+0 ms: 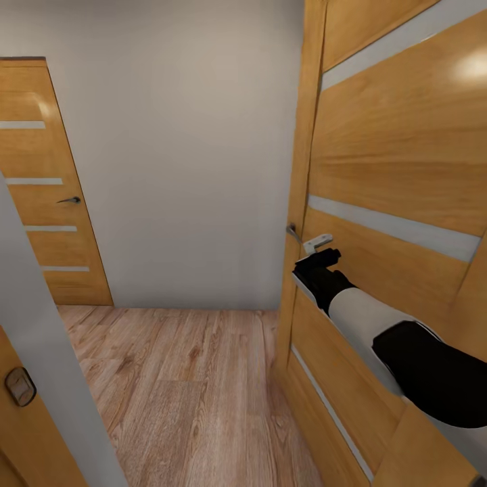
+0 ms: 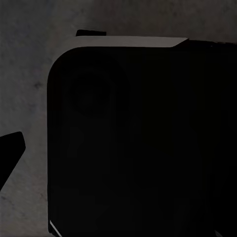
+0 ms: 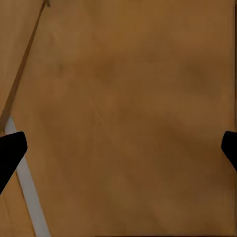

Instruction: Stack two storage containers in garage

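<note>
No text, label or number can be read anywhere.

Right arm (image 1: 379,325) outstretched, jaws apart.

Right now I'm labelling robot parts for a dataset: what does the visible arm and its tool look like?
The right arm has a white cylindrical forearm between glossy black segments. Its tool is black and blocky; its fingertips show as dark, tapered points.

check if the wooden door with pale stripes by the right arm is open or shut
Open. The striped wooden door swings out at an angle, its handle just ahead of the right gripper, beside plank floor.
</note>
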Available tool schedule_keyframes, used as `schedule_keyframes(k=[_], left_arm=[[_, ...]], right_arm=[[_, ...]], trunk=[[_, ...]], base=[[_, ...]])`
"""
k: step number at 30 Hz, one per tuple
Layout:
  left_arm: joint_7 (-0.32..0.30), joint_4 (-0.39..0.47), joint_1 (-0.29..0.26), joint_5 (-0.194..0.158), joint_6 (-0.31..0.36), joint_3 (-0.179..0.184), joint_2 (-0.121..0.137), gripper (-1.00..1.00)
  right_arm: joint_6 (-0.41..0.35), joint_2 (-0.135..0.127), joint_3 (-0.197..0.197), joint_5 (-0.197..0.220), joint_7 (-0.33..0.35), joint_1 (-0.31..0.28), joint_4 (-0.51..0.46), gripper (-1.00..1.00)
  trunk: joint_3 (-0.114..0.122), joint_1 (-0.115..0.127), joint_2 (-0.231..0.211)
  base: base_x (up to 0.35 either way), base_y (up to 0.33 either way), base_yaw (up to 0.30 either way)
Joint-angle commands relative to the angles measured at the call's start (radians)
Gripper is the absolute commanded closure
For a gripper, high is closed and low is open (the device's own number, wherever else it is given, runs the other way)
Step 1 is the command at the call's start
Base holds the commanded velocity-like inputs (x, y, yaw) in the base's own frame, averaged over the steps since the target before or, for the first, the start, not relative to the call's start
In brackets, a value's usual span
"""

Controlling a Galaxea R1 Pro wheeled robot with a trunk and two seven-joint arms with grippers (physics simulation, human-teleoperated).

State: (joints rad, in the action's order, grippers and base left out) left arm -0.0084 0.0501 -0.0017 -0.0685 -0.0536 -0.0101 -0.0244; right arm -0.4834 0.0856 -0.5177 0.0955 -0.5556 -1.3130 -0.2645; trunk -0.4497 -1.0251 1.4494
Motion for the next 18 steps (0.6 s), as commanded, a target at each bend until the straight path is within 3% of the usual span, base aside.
schedule_keyframes(k=[1, 6, 12, 18], left_arm=[[-0.001, 0.001, 0.0, -0.007, -0.002, -0.001, 0.0, -1.0], [-0.001, 0.001, 0.0, -0.008, -0.002, -0.001, 0.0, -1.0], [-0.001, 0.001, 0.0, -0.008, -0.002, -0.002, 0.0, -1.0], [-0.001, 0.001, 0.0, -0.008, -0.002, -0.001, 0.0, -1.0]], right_arm=[[-0.018, -0.034, -0.007, -0.016, -0.01, -0.002, -0.001, -1.0], [-0.019, -0.015, -0.001, -0.017, -0.007, -0.002, -0.014, -1.0], [-0.02, 0.084, 0.002, -0.018, -0.007, -0.002, -0.018, -1.0], [-0.023, 0.089, 0.002, -0.018, -0.007, -0.002, -0.018, -1.0]], trunk=[[-0.001, 0.0, 0.001], [-0.001, 0.0, 0.001], [-0.001, 0.0, 0.001], [-0.001, 0.0, 0.001]], base=[[0.0, 0.0, 0.0], [0.0, 0.0, 0.0], [0.0, 0.0, 0.0], [0.0, 0.0, 0.0]])
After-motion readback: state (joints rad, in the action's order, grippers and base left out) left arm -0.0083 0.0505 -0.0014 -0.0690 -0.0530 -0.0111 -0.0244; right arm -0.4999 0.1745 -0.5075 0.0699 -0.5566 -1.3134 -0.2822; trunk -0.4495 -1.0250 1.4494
